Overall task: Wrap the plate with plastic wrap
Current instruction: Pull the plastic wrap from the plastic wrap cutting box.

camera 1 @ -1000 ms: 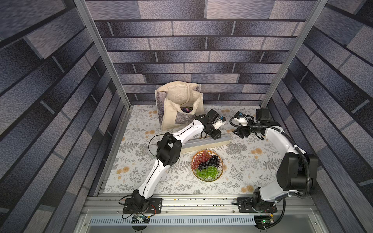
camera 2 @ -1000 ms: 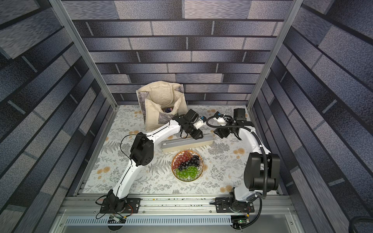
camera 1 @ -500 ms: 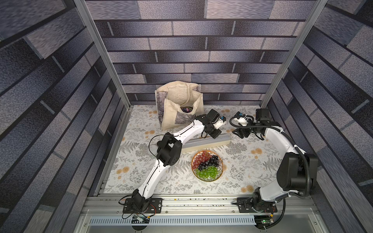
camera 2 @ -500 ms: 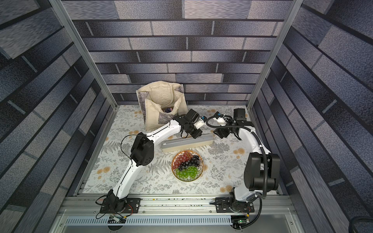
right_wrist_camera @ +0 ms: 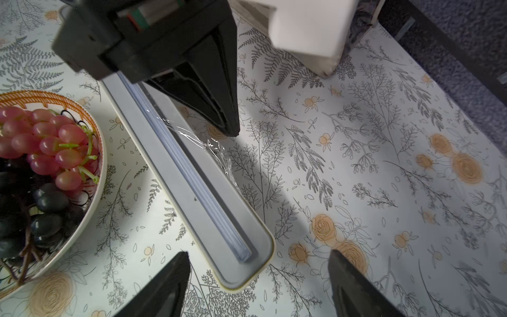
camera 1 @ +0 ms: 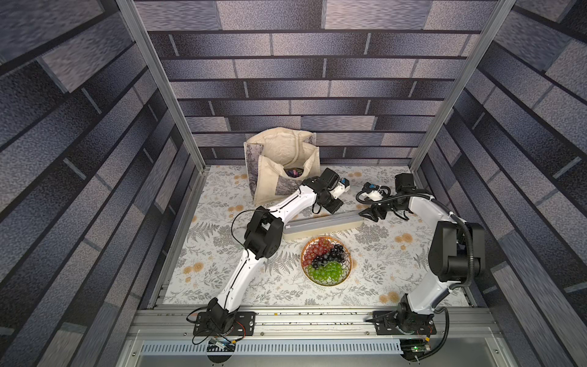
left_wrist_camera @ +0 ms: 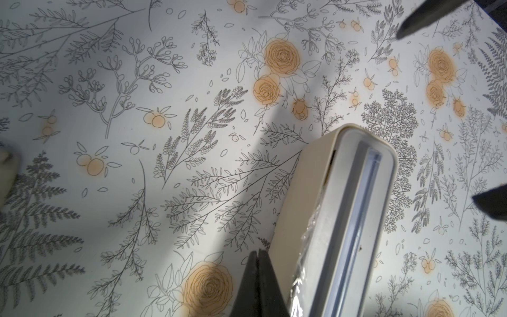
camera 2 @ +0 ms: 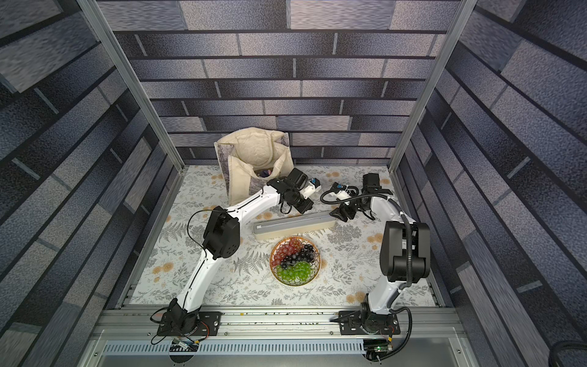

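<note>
Grey brick-patterned walls close in three sides of the booth, and the tabletop is covered in a pale cloth printed with ferns and orange roses. The left arm reaches from the near edge diagonally toward the far middle. The right arm rises by the right edge and bends inward.

A cream tote bag stands open against the far edge, left of centre. The dispenser box lies across the middle of the tabletop on a slant, its right end farther back. Just beside its near long side, with a narrow gap between them, sits the plate, uncovered and heaped with red, dark and green grapes.

The right gripper stands spread wide, with the box's right end still below and ahead of its fingers and neither finger touching it. The left gripper is pressed fully together, its tip above the tabletop just beside the box's far long side.

The plastic wrap shows only as a short crumpled tongue spilling from the box's slot toward that tip — whether any film is pinched there cannot be told.
</note>
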You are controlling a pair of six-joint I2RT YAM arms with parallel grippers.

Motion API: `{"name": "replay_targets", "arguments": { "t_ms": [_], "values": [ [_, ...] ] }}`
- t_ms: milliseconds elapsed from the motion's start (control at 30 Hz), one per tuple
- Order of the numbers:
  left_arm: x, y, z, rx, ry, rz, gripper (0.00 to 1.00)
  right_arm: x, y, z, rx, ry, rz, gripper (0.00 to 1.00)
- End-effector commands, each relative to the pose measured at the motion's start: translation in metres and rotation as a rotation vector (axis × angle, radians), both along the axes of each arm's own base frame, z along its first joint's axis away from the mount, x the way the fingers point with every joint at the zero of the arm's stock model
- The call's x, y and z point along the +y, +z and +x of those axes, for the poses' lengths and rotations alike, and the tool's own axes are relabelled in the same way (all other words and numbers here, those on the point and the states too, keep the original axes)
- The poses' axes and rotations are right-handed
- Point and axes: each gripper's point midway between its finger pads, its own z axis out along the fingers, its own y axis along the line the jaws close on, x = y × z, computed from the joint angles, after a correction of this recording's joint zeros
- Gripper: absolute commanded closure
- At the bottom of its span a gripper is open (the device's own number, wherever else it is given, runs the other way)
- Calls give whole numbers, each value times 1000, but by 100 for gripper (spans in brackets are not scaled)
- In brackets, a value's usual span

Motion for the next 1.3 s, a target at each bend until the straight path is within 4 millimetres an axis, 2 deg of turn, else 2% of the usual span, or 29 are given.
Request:
{"name": "replay_targets", "arguments": {
  "t_ms": [0, 67, 233, 400, 533, 667, 733, 800, 1067, 1267],
  "values": [
    [3, 52, -3, -47, -18, -79, 100, 16, 18, 4, -43, 97, 68, 19],
    [9, 61, -3, -49, -11, -98, 97, 19, 15, 4, -14, 116, 71, 19],
    [30, 91, -10, -104, 4, -134, 72, 30, 4, 2, 43, 173, 58, 20],
    [59, 117, -18, -160, 50, -205, 55, 42, -2, 3, 83, 219, 46, 21],
    [82, 119, -29, -193, 84, -203, 47, 53, -9, 4, 112, 252, 33, 23],
    [101, 116, -34, -195, 127, -195, 44, 59, -12, 4, 143, 265, 26, 28],
    [109, 114, -35, -193, 144, -186, 44, 61, -26, 2, 183, 275, 18, 29],
    [115, 111, -36, -193, 159, -173, 44, 63, -29, 1, 195, 283, 15, 32],
    [127, 106, -37, -194, 180, -149, 43, 73, -37, 3, 247, 298, -18, 47],
    [129, 103, -38, -194, 185, -139, 43, 75, -39, 7, 263, 292, -22, 54]
  ]
}}
